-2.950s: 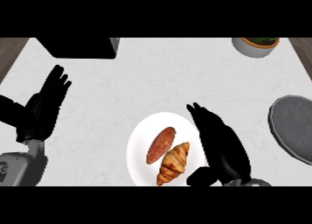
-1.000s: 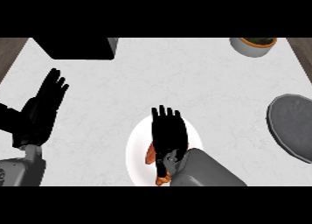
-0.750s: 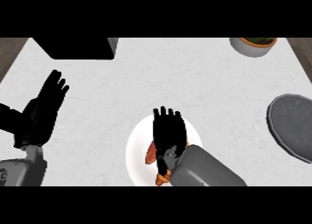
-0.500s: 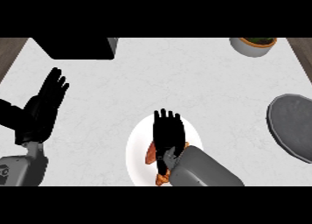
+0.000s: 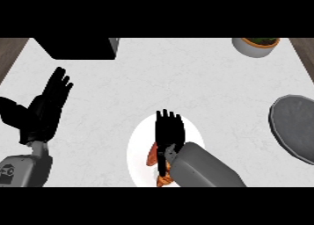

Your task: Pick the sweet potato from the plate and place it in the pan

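- Head view: the right hand (image 5: 169, 132) is seen lying over the white plate (image 5: 136, 151), where three seconds ago it stood off to the plate's right side; over the last second it has barely shifted.
- Its fingers (image 5: 167, 121) are stretched flat and pointed away from the robot; whether anything is held beneath the palm cannot be told, as the hand and forearm cover the food.
- The sweet potato (image 5: 151, 156) is judged to be the reddish sliver showing at the hand's left edge, on the plate; a browner bit (image 5: 163, 179) by the forearm is probably the pastry seen beside it earlier, though too little shows for certainty.
- From this it is judged that the grasp is under way but not closed, and the lift is not yet begun.
- The left hand (image 5: 42, 110) is held open at the view's left, fingers up, at rest.
- The pan (image 5: 301, 132) lies well apart at the right edge of the desk (image 5: 205, 79), with bare desk between it and the plate.
- A black box (image 5: 81, 46) and a pot (image 5: 255, 45) stand along the far edge, out of the path.
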`<state>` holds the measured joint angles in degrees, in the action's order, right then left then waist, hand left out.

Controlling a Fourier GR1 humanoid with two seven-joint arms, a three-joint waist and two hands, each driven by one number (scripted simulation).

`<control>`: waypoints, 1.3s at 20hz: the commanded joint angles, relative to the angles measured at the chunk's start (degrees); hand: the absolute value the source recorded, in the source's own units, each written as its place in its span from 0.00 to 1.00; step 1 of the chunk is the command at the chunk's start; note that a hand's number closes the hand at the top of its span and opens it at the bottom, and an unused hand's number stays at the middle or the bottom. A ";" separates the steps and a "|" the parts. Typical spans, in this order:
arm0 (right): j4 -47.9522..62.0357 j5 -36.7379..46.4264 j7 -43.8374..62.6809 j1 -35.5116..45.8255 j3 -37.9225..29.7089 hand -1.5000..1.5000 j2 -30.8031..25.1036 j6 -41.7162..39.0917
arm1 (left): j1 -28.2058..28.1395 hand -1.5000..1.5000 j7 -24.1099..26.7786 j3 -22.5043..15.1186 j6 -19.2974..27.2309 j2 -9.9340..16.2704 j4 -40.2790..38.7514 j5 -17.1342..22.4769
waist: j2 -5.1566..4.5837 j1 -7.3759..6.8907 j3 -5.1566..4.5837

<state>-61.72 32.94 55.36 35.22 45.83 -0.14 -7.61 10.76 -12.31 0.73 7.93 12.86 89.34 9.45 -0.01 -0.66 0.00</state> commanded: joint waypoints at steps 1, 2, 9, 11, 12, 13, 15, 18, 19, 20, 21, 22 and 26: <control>7.23 -5.01 -3.07 3.22 2.94 1.00 0.14 4.66 | 1.42 0.50 0.82 2.07 -2.69 0.76 -2.19 1.20 | -0.19 -0.39 0.01; 2.67 -0.41 -3.21 -0.41 5.05 1.00 0.14 4.65 | 1.71 0.50 0.26 -0.32 0.95 -1.97 -0.92 -1.66 | -0.07 0.09 0.01; 11.98 -2.12 -12.75 3.84 3.32 1.00 0.14 10.81 | -2.45 0.50 -4.72 -1.45 1.52 -2.24 7.42 -2.68 | -0.09 -0.49 0.03; 9.44 -0.41 -12.55 1.66 2.06 1.00 0.14 9.86 | -0.66 0.50 -5.82 1.98 -0.96 0.41 5.97 -0.72 | -0.01 0.04 0.02; 10.86 -1.78 -12.85 2.65 3.88 1.00 0.14 11.61 | -2.23 0.50 2.55 3.16 -4.41 -0.07 -1.41 0.26 | -0.13 -0.12 0.00; 6.51 -1.54 -9.76 1.15 5.21 1.00 0.14 12.02 | 0.51 0.50 -1.33 1.94 -0.52 -1.90 0.64 -1.66 | -0.05 0.08 0.01; 8.70 -2.19 -10.63 3.06 5.17 1.00 0.13 13.66 | -5.08 0.50 -3.74 -0.64 0.01 -2.21 9.15 -3.26 | -0.03 -0.38 0.02; -4.08 5.63 -6.60 -5.81 7.84 1.00 -3.62 14.82 | -2.01 0.50 -1.32 3.25 -2.33 -0.81 2.14 -0.52 | 0.30 1.26 -0.01; -8.81 5.07 -8.21 -6.97 7.44 1.00 -8.46 13.09 | -1.50 0.50 -1.72 2.51 -0.50 -1.00 1.75 -2.82 | 0.36 1.59 -0.01; -13.93 5.68 -7.38 -9.27 8.65 1.00 -10.70 12.44 | -3.62 0.50 -2.60 2.98 -2.09 -0.42 5.50 -0.75 | 0.52 1.53 -0.01; -16.82 6.41 -9.24 -13.63 11.10 1.00 -14.24 14.05 | -2.75 0.50 -2.70 3.50 -3.29 0.42 3.36 -0.07 | 0.62 2.29 -0.02; -20.30 6.21 -11.84 -15.88 11.70 1.00 -18.75 14.53 | -5.23 0.50 -0.34 1.67 -1.38 -1.35 4.09 -2.73 | 0.84 2.90 -0.02; -33.94 13.79 -9.46 -17.22 11.78 1.00 -30.28 16.75 | -4.24 0.50 -1.69 3.60 -0.69 -0.80 3.74 -1.78 | 1.17 3.84 -0.07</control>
<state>-83.87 41.19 45.18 21.29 56.21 -20.81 7.39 7.05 -13.74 4.55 5.78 12.72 92.63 8.74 0.80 2.02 -0.04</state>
